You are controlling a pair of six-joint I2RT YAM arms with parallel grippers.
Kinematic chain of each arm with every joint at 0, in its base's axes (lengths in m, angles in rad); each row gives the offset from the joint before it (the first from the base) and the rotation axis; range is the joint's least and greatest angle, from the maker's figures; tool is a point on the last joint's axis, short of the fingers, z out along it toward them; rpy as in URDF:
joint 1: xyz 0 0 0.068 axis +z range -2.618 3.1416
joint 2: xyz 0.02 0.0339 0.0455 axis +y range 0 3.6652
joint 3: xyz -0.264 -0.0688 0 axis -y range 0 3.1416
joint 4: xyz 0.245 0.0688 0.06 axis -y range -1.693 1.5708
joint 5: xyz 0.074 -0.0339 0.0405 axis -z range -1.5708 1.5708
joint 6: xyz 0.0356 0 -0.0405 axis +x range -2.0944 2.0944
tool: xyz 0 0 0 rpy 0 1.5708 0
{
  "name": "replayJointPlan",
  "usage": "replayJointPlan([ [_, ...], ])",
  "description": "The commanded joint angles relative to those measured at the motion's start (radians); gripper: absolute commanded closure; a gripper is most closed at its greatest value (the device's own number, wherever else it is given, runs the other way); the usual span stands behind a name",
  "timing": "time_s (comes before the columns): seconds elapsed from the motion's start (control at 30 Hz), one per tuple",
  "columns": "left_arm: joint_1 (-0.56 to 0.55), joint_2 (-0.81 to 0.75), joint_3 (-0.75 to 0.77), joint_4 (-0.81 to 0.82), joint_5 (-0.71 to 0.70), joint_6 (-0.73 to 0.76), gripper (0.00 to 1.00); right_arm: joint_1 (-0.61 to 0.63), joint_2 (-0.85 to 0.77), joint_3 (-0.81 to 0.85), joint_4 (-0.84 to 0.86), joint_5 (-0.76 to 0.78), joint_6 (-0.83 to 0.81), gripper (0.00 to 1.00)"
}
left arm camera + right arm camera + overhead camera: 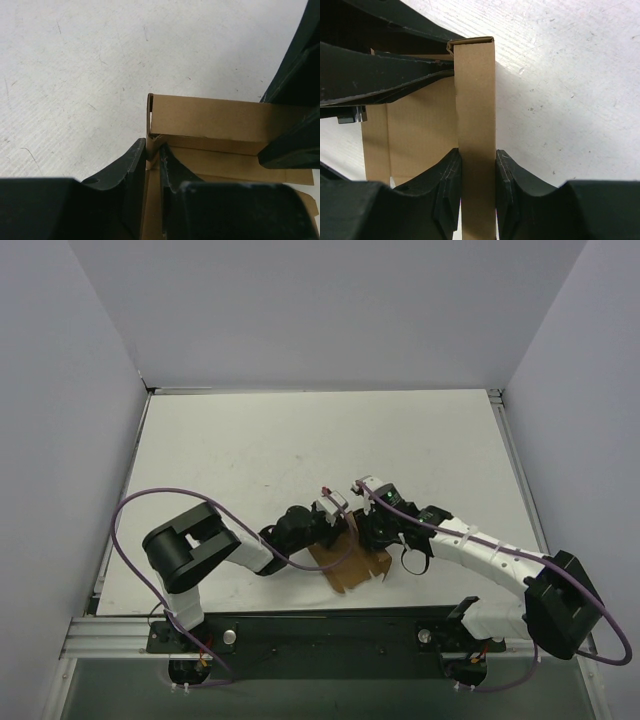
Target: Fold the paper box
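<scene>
Paper box [350, 565] stands between left hand [152, 150] and right hand [476, 160]; each clamps one panel

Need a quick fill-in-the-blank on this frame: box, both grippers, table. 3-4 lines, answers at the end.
1. The paper box is plain ____ cardboard.
2. The right gripper is ____ on a raised panel of the box.
3. The left gripper clamps another panel, so the number of grippers holding the box is ____.
4. The box's flat part lies on the ____ table.

Missing words: brown; shut; two; white.
</scene>
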Motion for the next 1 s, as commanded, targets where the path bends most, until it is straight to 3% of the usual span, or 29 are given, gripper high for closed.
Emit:
replayJointPlan([
  [0.0, -0.01, -0.006, -0.044, 0.109, 0.083, 0.005, 1.0, -0.032, -0.028, -0.021, 0.04, -0.119, 0.027, 0.74],
  [0.33, 0.016, 0.003, -0.026, 0.151, 0.2, 0.006, 0.74, -0.046, -0.028, -0.068, 0.103, -0.213, 0.012, 0.73],
  [0.63, 0.046, 0.026, -0.02, 0.183, 0.304, 0.012, 0.6, -0.049, -0.018, -0.073, 0.117, -0.296, -0.014, 0.73],
  [0.77, 0.066, 0.023, -0.025, 0.186, 0.338, 0.008, 0.59, -0.054, -0.016, -0.074, 0.117, -0.32, -0.023, 0.73],
  [0.97, 0.083, 0.009, -0.029, 0.186, 0.407, -0.006, 0.71, -0.057, -0.013, -0.07, 0.115, -0.366, -0.033, 0.73],
])
